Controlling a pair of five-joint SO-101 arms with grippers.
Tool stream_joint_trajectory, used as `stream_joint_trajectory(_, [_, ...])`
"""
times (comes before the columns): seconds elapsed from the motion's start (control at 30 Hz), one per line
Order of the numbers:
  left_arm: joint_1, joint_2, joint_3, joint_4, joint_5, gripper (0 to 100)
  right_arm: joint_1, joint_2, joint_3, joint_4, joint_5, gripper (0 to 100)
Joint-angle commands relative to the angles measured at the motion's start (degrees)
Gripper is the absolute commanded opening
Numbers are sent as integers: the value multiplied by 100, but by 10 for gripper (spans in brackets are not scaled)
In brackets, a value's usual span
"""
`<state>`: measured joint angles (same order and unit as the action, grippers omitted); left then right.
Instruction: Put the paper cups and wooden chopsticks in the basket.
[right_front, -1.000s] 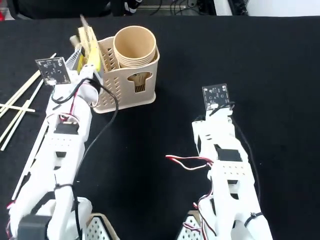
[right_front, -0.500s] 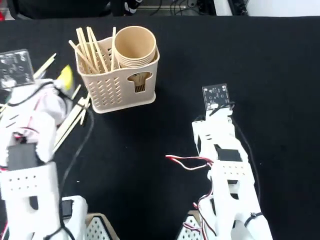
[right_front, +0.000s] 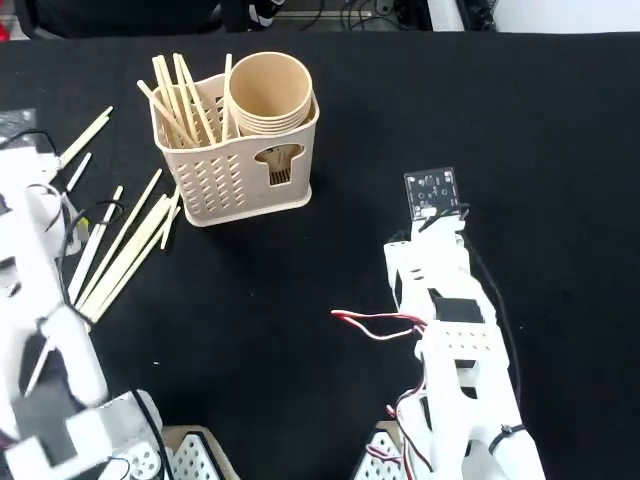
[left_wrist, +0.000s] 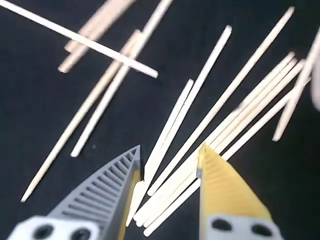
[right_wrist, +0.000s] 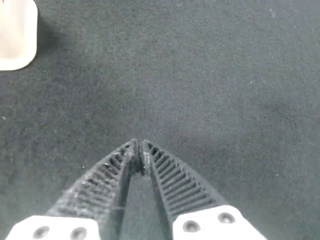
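— Since a second ago the left arm (right_front: 35, 290) has swung off the beige perforated plastic basket (right_front: 235, 185) to the tabletop's left edge. A bunch of wooden chopsticks (right_front: 180, 100) now stands in the basket's left compartment.
— And the surface, from above?
— Black cloth tabletop (right_front: 450, 100), with cables (right_front: 330, 15) along its far edge. A stack of tan paper cups (right_front: 270, 90) sits mouth-up in the right compartment. The standing sticks lean, tips fanned up and leftward. Loose wooden chopsticks (right_front: 125, 250) lie just left of the basket, long axes running diagonally from near-left to far-right. Print on the small dark square board (right_front: 431, 193) atop the right arm is too small to read.
— Left wrist view?
— The left end effector (left_wrist: 169, 148) is spread, its grey and yellow fingers either side of the near ends of the loose wooden chopsticks (left_wrist: 240, 119) on the black cloth. Other sticks cross at angles.
— Right wrist?
— The right end effector (right_wrist: 139, 142) is pressed together over the black cloth, with a basket corner (right_wrist: 15, 40) farther off.
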<state>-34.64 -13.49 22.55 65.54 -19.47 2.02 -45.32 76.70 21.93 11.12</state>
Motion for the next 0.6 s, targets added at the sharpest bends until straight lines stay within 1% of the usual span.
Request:
stream_joint_trajectory(0.0, [-40,1284,-884,-26,-598,188,-26,-127,-57,-88,44,13])
stream_joint_trajectory(0.33, [-48,4176,-2598,-9,-1574,188,-26,-127,-57,-79,44,13])
stream_joint_trajectory(0.5, [-110,5143,-3266,18,-1653,184,-26,-127,-57,-79,44,13])
stream_joint_trajectory(0.57, [-145,5336,-3398,18,-1688,136,-26,-127,-57,-79,44,13])
